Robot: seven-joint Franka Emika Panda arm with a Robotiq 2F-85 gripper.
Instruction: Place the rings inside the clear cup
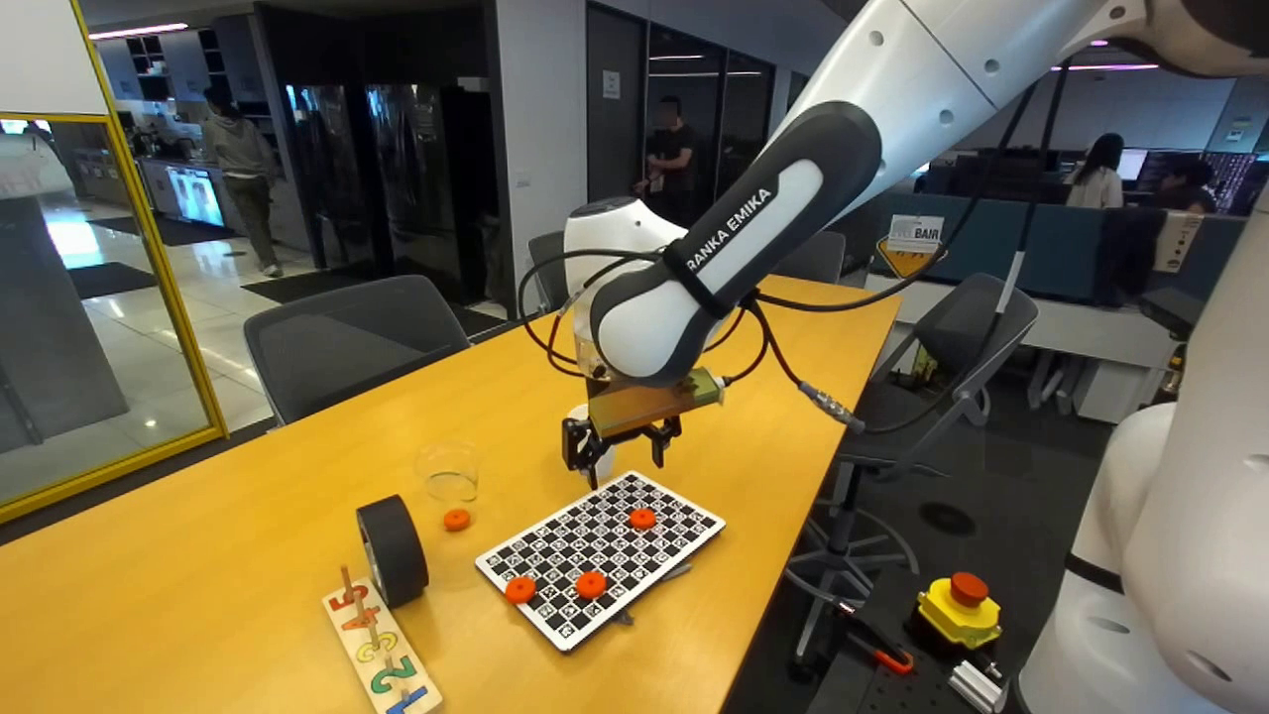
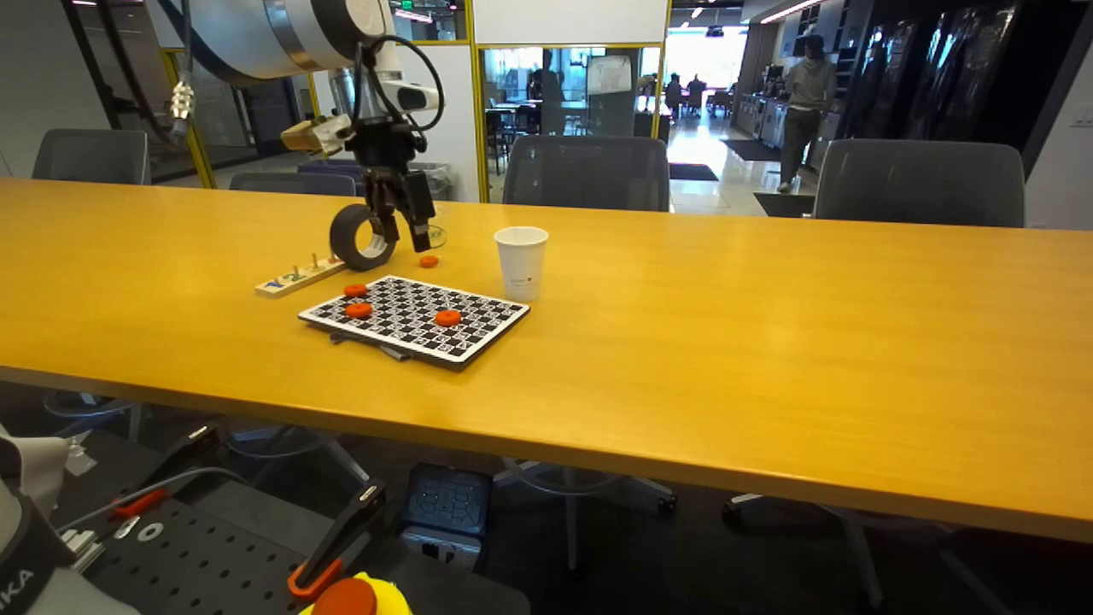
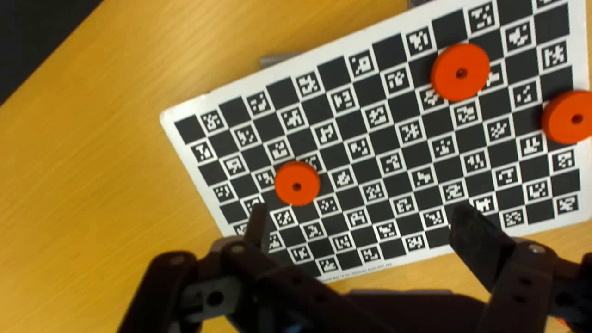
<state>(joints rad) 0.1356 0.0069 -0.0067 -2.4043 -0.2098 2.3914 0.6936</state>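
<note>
Three orange rings (image 1: 642, 519) lie on the checkered board (image 1: 600, 548).

Light glares off the floor (image 2: 704, 141) in an exterior view; the wrist-view gripper (image 3: 360, 222) looks dark, blurred.

Three rings (image 1: 591, 585) on board (image 1: 595, 543), fourth (image 1: 457, 520) near clear cup (image 1: 449, 476) — fingers (image 1: 658, 449) parted

Open-plan office with a robot-lab setup in it. Office cues, in an exterior view: long counter (image 1: 218, 565), mesh chairs (image 1: 357, 342) along it, teal partitions (image 1: 1066, 238) and lit monitor (image 1: 1132, 163) far right, glass panels (image 1: 684, 79) at the far side, kitchenette cabinets (image 1: 184, 74) far left. Lab cues: Franka arm (image 1: 753, 223), stop button (image 1: 960, 605) near right, checkered code board (image 1: 597, 540) on the counter, "BAIR" sign (image 1: 914, 234) on the partitions.
</note>
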